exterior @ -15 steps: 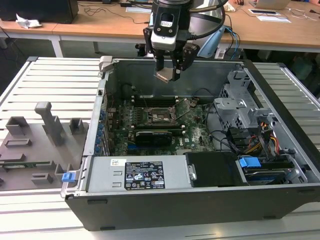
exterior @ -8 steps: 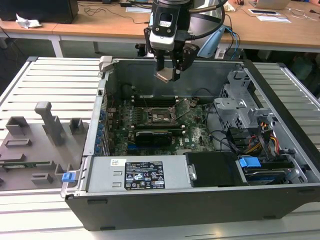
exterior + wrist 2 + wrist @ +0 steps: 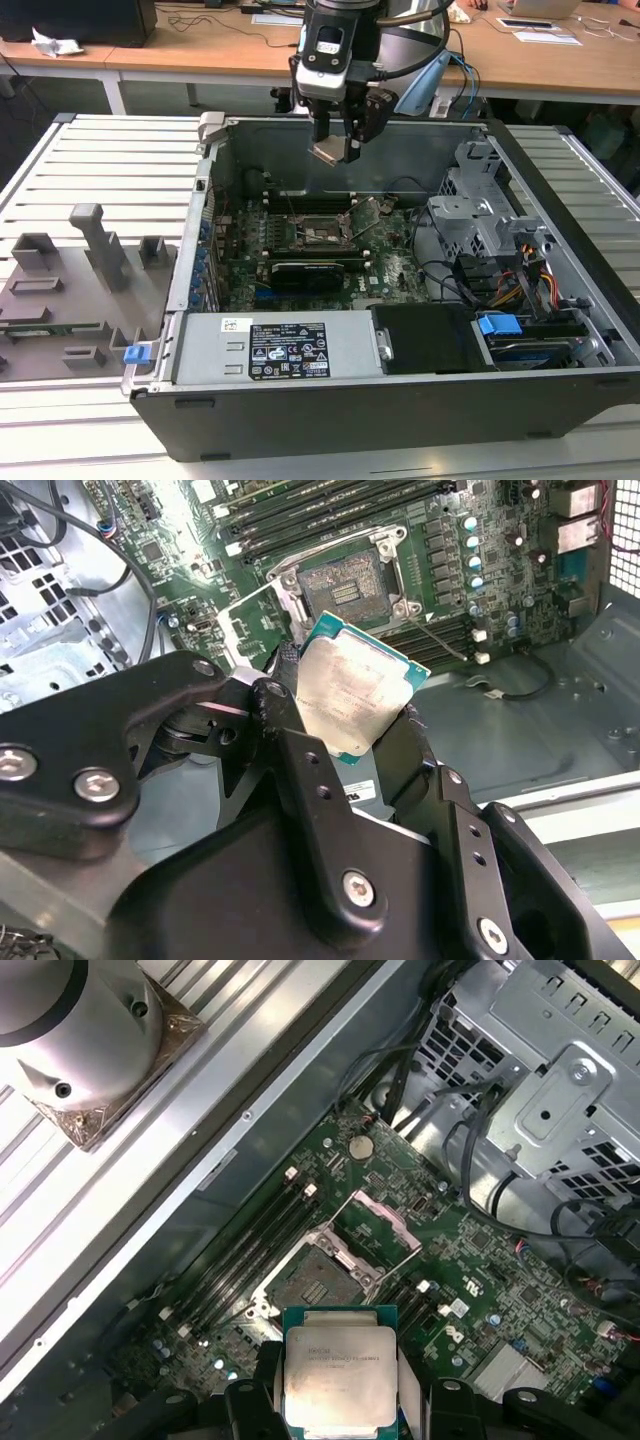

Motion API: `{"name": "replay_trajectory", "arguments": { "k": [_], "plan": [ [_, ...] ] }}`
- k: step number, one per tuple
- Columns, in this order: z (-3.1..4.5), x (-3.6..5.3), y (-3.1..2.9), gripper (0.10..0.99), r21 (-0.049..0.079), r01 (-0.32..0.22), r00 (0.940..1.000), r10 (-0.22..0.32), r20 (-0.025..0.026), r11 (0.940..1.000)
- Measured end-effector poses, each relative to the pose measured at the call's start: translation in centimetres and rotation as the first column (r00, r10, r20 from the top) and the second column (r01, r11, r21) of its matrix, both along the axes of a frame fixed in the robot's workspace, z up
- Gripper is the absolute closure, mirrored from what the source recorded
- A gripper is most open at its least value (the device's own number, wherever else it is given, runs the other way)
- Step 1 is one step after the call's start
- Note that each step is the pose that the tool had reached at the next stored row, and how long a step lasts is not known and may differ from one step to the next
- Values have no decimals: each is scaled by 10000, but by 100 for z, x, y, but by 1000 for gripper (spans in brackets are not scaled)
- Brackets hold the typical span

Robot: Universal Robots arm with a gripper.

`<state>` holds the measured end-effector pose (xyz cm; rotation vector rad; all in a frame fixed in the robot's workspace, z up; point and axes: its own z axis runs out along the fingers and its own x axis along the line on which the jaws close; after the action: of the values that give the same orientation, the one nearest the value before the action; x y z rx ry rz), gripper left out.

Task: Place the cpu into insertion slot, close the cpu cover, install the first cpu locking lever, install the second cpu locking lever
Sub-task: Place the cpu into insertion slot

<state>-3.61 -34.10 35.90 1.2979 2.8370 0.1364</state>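
Note:
My gripper (image 3: 335, 148) is shut on the cpu (image 3: 327, 152), a flat square chip with a pale metal top. It hangs tilted above the open computer case, near the far wall. Both wrist views show the cpu (image 3: 355, 690) (image 3: 340, 1370) pinched by its edges between the two black fingers (image 3: 280, 715). Well below it on the green board lies the insertion slot (image 3: 322, 232) (image 3: 345, 585) (image 3: 315, 1282), uncovered, with a dark centre and nothing in it. The cpu cover (image 3: 375, 1222) (image 3: 245, 630) stands swung open beside the slot.
Long memory slots (image 3: 250, 1250) run beside the socket. A black card (image 3: 305, 270) lies nearer the front, behind the power supply (image 3: 285, 350). A metal drive cage (image 3: 480, 215) with cables fills the exterior view's right. A grey fixture tray (image 3: 70, 290) sits outside the case.

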Motion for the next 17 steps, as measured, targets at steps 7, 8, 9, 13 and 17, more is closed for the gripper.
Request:
{"name": "replay_trajectory", "arguments": {
  "k": [7,8,9,13,17],
  "plan": [
    [-3,0,0,545,-1,308,9995,-308,0,9995],
    [-3,0,0,545,0,351,9994,-351,1,9994],
    [-4,0,0,545,0,389,9992,-389,0,9992],
    [-6,0,0,545,0,547,9985,-547,0,9985],
    [-7,0,0,545,0,685,9977,-685,0,9977]
  ]
}}
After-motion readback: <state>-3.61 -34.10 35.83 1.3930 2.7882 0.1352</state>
